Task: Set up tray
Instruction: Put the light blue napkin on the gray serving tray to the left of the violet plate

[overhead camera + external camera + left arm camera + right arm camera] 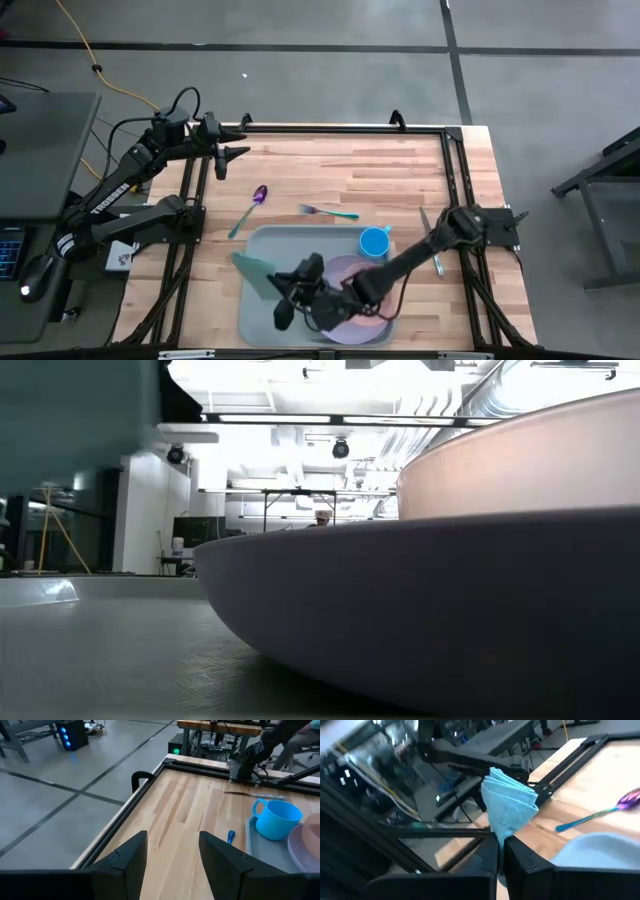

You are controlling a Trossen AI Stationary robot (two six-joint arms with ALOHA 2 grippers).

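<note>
The grey-blue tray [262,318] lies at the table's near middle. A pink plate [362,300] and a blue cup [374,242] stand on it. My right gripper [274,288] reaches over the tray from the right and is shut on a folded teal cloth [510,805] above the tray's left part. My left gripper [172,852] hangs open and empty over the table's far left corner [224,156]. The low view shows the plate [450,590] close up on the tray floor [100,650], with the cloth [70,420] above. My right gripper pinches the folded cloth's end [501,836] between its two fingers, several layers together. The fingers come about level from the table's right. The cloth stands out beyond the fingertips, fanned at its free end [512,785], lifted clear of the tray.
On the bare wood beyond the tray lie a purple-bowled spoon [248,208] and a teal-handled fork [330,211]. A knife [430,235] lies right of the cup. A black frame [340,130] rims the table. My right arm [420,250] crosses over the plate.
</note>
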